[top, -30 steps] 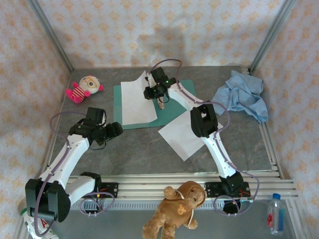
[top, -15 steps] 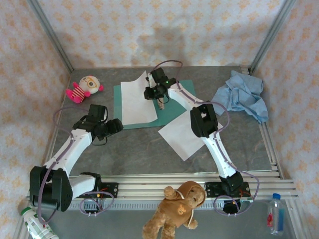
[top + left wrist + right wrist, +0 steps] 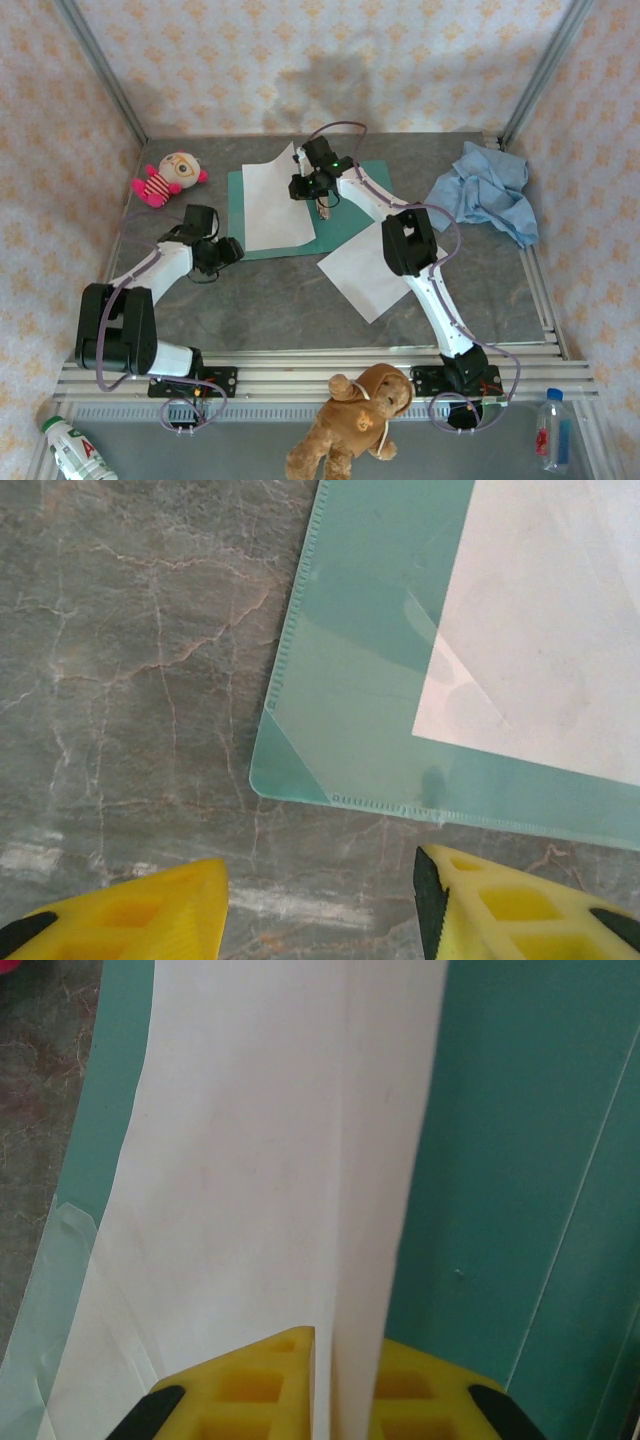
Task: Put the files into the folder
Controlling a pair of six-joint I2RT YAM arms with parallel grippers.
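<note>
- The tabletop (image 3: 300,300) is being viewed by the top camera from above and behind the arm bases (image 3: 455,380), facing down and forward, from well back.
- A corner of the folder (image 3: 350,680) is being looked down on at close range by the left wrist camera, past the left hand (image 3: 320,920).
- A white sheet (image 3: 250,1160) is being framed very closely by the right wrist camera, past the right hand (image 3: 340,1385).
- Folder and sheet are being shared by all three views.

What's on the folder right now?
One white sheet rests on the folder, its edge pinched by the right claw. Whatever lies beneath that sheet is covered.
</note>
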